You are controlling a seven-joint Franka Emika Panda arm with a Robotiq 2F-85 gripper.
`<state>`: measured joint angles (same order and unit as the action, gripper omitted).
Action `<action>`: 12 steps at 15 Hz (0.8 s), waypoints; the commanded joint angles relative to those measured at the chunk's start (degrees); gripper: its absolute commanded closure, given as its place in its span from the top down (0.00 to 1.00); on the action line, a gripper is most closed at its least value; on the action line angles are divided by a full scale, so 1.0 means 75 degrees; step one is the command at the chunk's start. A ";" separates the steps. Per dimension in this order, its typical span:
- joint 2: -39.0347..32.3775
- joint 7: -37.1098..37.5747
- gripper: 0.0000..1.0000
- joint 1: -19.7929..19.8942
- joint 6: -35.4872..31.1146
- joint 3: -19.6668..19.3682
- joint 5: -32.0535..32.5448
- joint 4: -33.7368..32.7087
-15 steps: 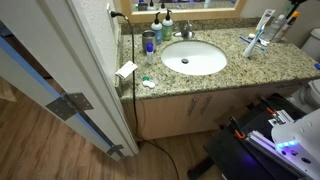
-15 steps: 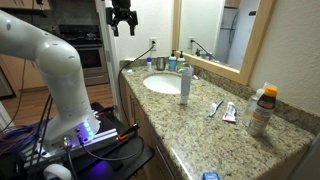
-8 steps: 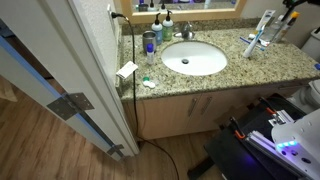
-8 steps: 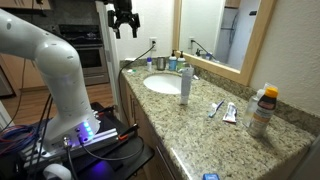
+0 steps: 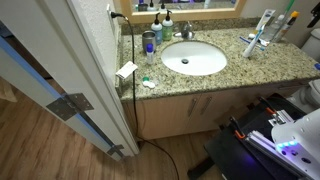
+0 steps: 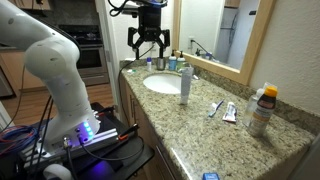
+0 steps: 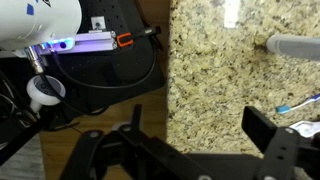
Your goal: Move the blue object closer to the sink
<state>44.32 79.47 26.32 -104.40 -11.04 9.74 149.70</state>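
So the gripper (image 6: 149,62) is hanging in the air with its jaws spread wide and nothing between them, sitting around 11 o'clock from the middle of the sink (image 6: 163,83) in an exterior view. The blue object (image 6: 214,108) lies flat on the counter (image 6: 195,135), at about 4 o'clock from the basin and well apart from it. From the opposite side it shows up at roughly 3 o'clock from the basin (image 5: 254,41). A grey bottle (image 6: 185,85) stands upright right by the basin rim, between sink and stick. There's a bare strip of granite between bottle and stick, and more bare granite toward the front edge. A tube (image 6: 230,114) lies just beside the stick at 3 o'clock, with a spray bottle (image 6: 262,108) further along. The mirror (image 6: 215,30) wall closes off the back, and the faucet (image 5: 186,30) with small clutter crowds the basin's far rim. In the wrist view, only a light-blue tip of the stick pokes in at 3 o'clock, cut off by the frame, same for the bottle at 2 o'clock. A white door (image 5: 60,70) blocks the counter's end in an exterior view.
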 commanded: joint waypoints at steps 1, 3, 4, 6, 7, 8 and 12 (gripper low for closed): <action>-0.0124 -0.0122 1.00 0.0236 -0.0020 -0.0064 -0.0064 -0.0048; -0.0213 -0.0111 1.00 0.0268 -0.0039 -0.0099 -0.0061 -0.0082; -0.0083 0.0050 1.00 0.0204 -0.0273 0.0200 0.0107 0.0287; -0.0537 0.0707 1.00 0.0367 -0.1296 0.0419 0.0379 0.0560; -0.0922 0.0983 1.00 0.0481 -0.1704 0.0369 0.0509 0.0551; -0.1371 0.1348 1.00 0.0758 -0.2347 0.0206 0.0790 0.0505; -0.2861 0.1796 1.00 0.1560 -0.3662 -0.0718 0.1087 -0.0212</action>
<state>31.78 91.79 33.56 -126.71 -13.08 17.57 152.82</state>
